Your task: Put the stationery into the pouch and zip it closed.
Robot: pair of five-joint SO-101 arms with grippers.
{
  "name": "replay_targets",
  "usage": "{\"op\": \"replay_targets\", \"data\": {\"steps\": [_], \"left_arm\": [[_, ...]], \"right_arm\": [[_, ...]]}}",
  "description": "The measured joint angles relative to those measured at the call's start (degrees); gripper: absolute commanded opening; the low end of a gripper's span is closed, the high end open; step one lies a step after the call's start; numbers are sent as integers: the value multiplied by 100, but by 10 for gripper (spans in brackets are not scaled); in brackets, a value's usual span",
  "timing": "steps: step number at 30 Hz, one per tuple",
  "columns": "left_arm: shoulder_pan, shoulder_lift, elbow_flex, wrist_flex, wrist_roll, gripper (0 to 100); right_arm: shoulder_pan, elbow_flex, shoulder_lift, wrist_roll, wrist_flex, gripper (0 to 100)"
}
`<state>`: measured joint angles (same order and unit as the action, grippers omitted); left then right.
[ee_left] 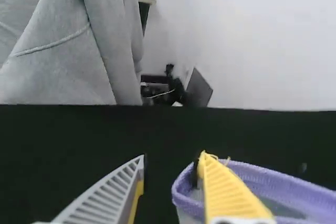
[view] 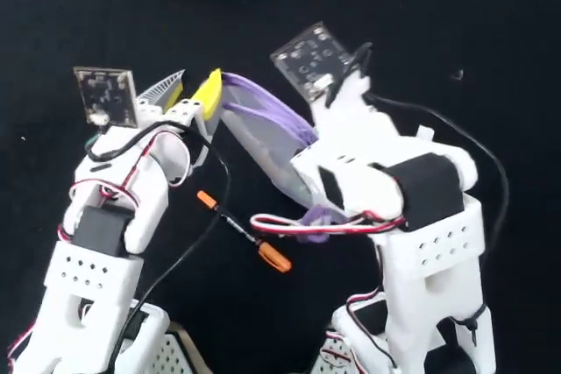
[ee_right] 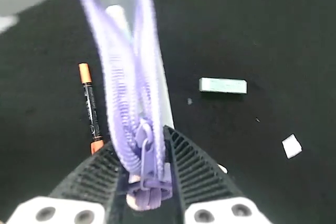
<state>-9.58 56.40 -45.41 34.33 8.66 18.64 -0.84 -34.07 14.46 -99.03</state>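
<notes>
High view looked down on the black table (view: 491, 59), where the two arms stood side by side with the pouch (view: 267, 133) stretched between their grippers. The pouch (clear-sided, with a purple zip) had its mouth gaping over most of its length. The right gripper (ee_right: 142, 140) was clenched on the end of the zip, its black jaws pressed against either side of the purple pull. The left gripper (view: 197, 79) was spread, grey finger well apart from yellow, and the pouch's rim curled round the yellow finger at the other end. An orange-capped pen (view: 244, 231) lay on the table between the arms, outside the pouch. An eraser (ee_right: 222, 85) lay apart from the pen, and near it a small white scrap (ee_right: 290, 146).
</notes>
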Motion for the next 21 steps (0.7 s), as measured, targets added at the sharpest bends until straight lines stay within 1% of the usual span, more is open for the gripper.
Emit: {"op": "replay_targets", "data": {"steps": [4,11,15,17,19,21], "left_arm": [[44,-299,281,360,-914,167],[53,-466,396,360,-2426,166],[246,-492,800,668,-2470,166],[413,-492,1116,1029,-2488,166],[668,-633,1336,1380,-2444,166],[721,-615,1600,1644,-2444,166]], "right_arm": [[-378,0,0,9,0,12],[-844,0,9,9,0,12],[-897,0,9,9,0,12],[-958,9,0,18,-9,12],[-1204,26,0,-18,-9,12],[-1231,26,9,-26,-9,12]]}}
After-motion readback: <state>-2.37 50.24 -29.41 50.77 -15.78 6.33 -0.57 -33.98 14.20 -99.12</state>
